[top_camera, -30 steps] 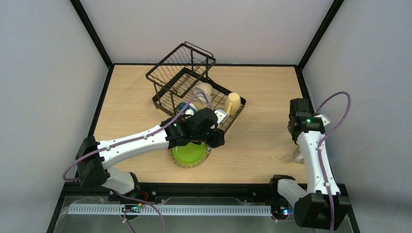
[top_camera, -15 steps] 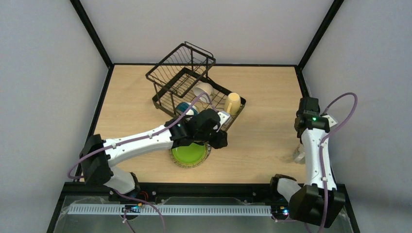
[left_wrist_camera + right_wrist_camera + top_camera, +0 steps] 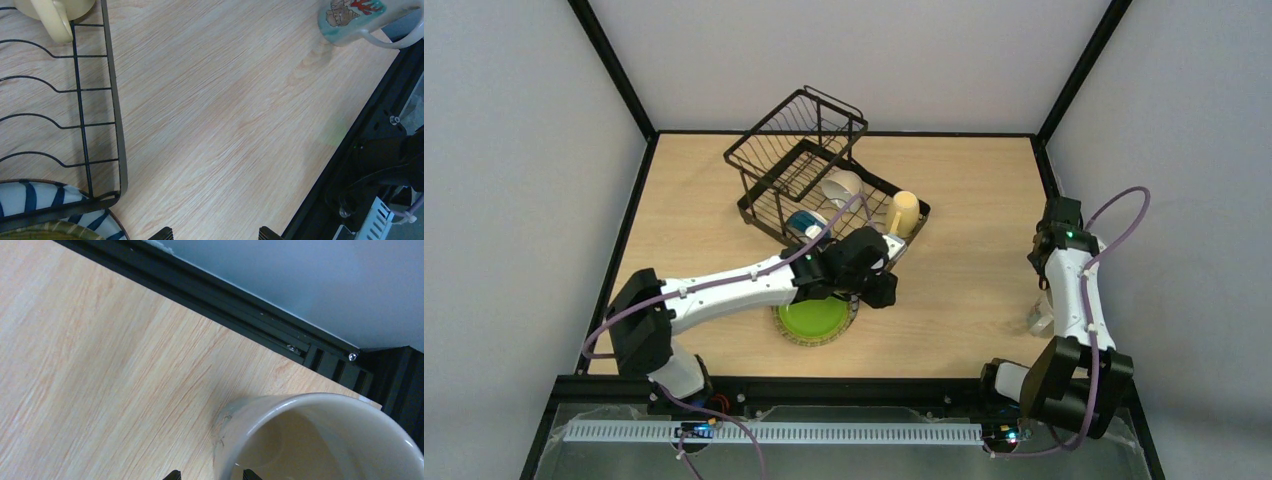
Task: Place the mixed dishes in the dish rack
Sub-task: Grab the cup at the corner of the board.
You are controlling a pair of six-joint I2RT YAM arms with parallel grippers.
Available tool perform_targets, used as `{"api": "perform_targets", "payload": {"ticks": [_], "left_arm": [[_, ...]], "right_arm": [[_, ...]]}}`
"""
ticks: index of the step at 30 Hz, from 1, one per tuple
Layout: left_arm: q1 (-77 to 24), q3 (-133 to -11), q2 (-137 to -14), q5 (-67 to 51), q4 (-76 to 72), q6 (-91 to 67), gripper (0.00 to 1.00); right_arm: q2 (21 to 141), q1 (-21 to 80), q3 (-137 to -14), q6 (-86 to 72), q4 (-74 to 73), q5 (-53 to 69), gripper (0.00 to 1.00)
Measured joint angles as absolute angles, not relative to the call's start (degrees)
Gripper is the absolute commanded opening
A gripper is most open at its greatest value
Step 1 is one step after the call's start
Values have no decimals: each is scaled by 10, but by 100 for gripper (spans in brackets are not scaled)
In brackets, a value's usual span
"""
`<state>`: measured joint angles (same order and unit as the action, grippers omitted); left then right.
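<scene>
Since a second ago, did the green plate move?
No. The green plate sits in the same spot, just in front of the dish rack.

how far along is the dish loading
Done: the yellow mug, blue bowl and a white dish sit in the rack. In hand: nothing; both hands are open, the right hand over the rim of the cream mug, the left hand near the green plate. Left: that plate, the plates stacked under it and that mug, all on the table.

No readable text, label or number shows on anything.
</scene>
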<state>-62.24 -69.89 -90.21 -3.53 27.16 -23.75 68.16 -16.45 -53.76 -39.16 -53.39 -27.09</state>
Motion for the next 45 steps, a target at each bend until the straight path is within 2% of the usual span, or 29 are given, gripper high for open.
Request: {"api": "perform_targets", "payload": {"ticks": [5, 8, 10, 14, 17, 30, 45], "left_arm": [[-622, -712, -915, -35, 269, -238, 99], [-622, -715, -919, -36, 265, -238, 99], [-622, -717, -922, -36, 265, -238, 99], [-622, -721, -924, -35, 265, -238, 99], [-622, -721, -924, -34, 266, -240, 99], [-622, -737, -924, -19, 283, -255, 99], [-622, -778, -903, -33, 314, -327, 99]], "right_arm": [[708, -177, -528, -385, -516, -251, 67], [717, -180, -522, -381, -508, -245, 61], [720, -185, -516, -379, -501, -242, 52], [722, -196, -501, -371, -489, -235, 14], [722, -203, -491, -370, -479, -229, 1], [698, -210, -485, -344, -469, -181, 0], [631, -196, -495, -374, -390, 127, 0]]}}
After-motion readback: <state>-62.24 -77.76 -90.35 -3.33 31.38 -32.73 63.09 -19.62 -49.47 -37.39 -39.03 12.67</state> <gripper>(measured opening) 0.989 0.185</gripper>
